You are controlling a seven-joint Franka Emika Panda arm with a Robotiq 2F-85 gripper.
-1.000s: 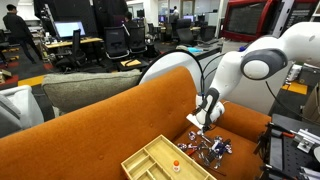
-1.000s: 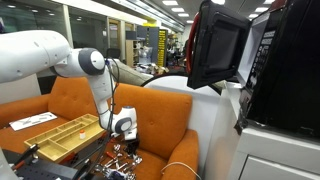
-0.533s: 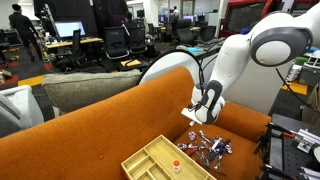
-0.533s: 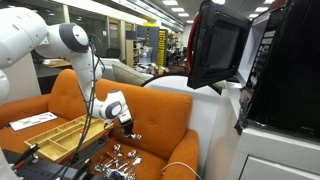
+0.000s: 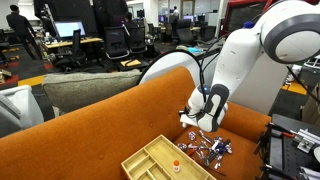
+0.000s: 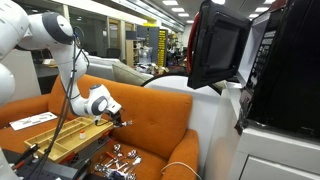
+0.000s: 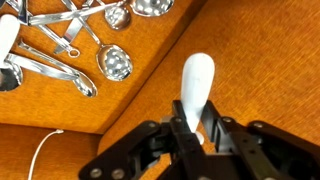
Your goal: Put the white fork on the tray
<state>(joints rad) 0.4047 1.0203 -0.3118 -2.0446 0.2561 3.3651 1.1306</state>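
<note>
My gripper (image 7: 197,128) is shut on the white fork (image 7: 195,85); only its rounded white handle end shows, sticking out past the fingers in the wrist view. In both exterior views the gripper (image 5: 193,117) (image 6: 113,117) hangs above the orange sofa seat, lifted off the cutlery pile. The light-wood tray (image 5: 150,160) with several compartments lies on the seat, to the left of and below the gripper; it also shows in an exterior view (image 6: 45,135), just left of the gripper. A small orange item sits in the tray (image 5: 176,166).
A heap of metal spoons and ladles (image 7: 70,45) lies on the seat cushion, also seen in both exterior views (image 5: 208,150) (image 6: 118,158). The sofa back (image 5: 90,125) rises behind. A white cable (image 7: 40,150) runs across the cushion. A black microwave oven stands at the sofa's end.
The arm has lifted the gripper off the cutlery pile and swung it with the fork toward the tray side.
</note>
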